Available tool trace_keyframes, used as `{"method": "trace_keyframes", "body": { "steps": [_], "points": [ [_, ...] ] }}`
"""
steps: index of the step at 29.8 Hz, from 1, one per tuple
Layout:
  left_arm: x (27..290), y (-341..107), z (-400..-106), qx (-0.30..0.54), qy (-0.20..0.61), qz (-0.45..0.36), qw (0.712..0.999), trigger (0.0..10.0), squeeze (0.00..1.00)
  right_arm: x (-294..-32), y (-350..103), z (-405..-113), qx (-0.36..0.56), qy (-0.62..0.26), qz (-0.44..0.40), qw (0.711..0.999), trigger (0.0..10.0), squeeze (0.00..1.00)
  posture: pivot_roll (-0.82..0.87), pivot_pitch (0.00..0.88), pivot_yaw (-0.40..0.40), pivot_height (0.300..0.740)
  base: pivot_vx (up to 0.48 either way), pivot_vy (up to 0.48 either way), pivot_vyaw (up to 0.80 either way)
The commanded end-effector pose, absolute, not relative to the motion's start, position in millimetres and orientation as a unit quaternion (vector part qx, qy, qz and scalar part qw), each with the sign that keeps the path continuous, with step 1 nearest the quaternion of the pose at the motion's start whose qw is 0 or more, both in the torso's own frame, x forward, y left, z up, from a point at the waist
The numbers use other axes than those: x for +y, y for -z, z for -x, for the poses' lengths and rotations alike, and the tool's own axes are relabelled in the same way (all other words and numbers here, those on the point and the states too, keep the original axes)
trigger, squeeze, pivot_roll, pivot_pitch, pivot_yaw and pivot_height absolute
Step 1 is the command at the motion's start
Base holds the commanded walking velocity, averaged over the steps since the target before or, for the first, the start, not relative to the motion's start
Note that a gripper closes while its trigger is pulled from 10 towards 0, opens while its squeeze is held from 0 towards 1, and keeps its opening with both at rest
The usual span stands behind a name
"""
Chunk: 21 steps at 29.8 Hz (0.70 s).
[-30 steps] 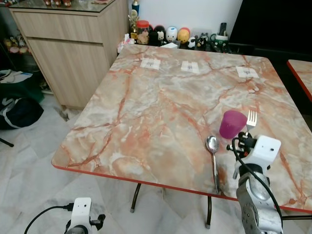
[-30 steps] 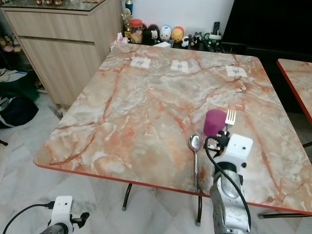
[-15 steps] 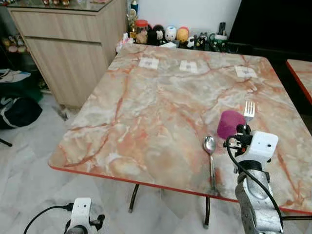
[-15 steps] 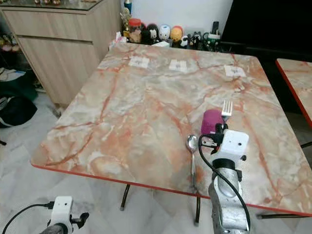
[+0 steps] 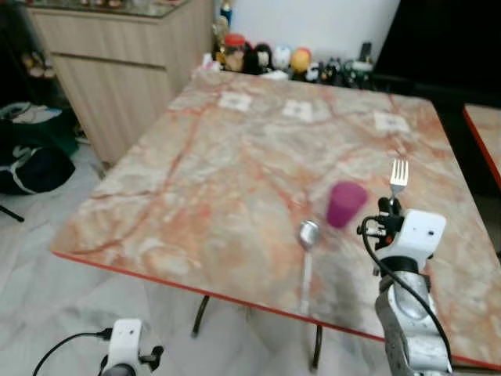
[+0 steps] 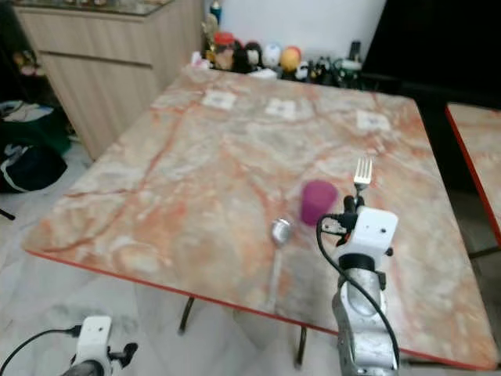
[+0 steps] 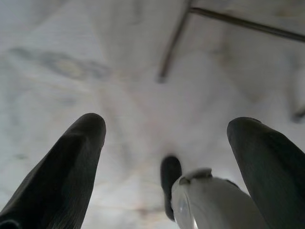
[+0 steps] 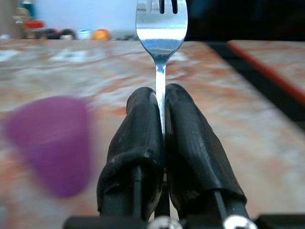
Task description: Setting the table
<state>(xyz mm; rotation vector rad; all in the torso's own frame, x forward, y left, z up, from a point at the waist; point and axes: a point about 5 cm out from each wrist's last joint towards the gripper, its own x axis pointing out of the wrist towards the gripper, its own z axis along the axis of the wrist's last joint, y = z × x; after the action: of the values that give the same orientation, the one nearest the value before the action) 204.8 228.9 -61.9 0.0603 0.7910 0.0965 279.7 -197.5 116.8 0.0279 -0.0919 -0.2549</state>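
Right pincer [image 8: 161, 119]: clamped on upright fork [image 5: 398, 174], right of purple cup [image 5: 344, 204].
Spoon [image 5: 306, 254]: near tabletop [image 5: 235, 164] edge.
Left pincer [image 7: 167, 143]: spread, low.

One fork [image 5: 399, 174], one spoon [image 5: 306, 254], one purple cup [image 5: 344, 204] and three white coasters [image 5: 235, 101].

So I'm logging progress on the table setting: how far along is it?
Already on the orange marble table: a purple plastic cup and, beside it, a silver metal spoon. In hand: the right gripper is shut on a silver metal fork, held upright above the table beside the cup. Left: laying the fork down. The left gripper hangs open near the floor.
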Motion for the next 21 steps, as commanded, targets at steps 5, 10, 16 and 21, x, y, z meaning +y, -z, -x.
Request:
{"method": "trace_keyframes", "body": {
  "steps": [5, 10, 16, 21],
  "points": [
    [236, 61, -203, 0.387, -0.052, -0.038, 0.920, 10.0, 0.00, -193, -122, -281, -0.059, 0.122, -0.015, 0.991, 10.0, 0.00, 0.10, 0.022, -0.052, 0.740, 0.000, -0.454, 0.00],
    [235, 61, -203, 0.387, -0.052, -0.038, 0.920, 10.0, 0.00, -193, -122, -281, -0.059, 0.122, -0.015, 0.991, 10.0, 0.00, 0.10, 0.022, -0.052, 0.740, 0.000, -0.454, 0.00],
    [235, 62, -203, 0.389, -0.051, -0.038, 0.919, 10.0, 0.00, -203, -129, -280, -0.087, 0.152, -0.022, 0.984, 10.0, 0.00, 0.10, 0.009, -0.053, 0.740, 0.000, -0.455, -0.12],
    [234, 61, -204, 0.388, -0.050, -0.038, 0.919, 10.0, 0.00, -205, -127, -281, -0.076, 0.160, -0.024, 0.984, 10.0, 0.00, 0.09, 0.018, -0.049, 0.740, 0.000, -0.454, -0.18]
  ]
}}
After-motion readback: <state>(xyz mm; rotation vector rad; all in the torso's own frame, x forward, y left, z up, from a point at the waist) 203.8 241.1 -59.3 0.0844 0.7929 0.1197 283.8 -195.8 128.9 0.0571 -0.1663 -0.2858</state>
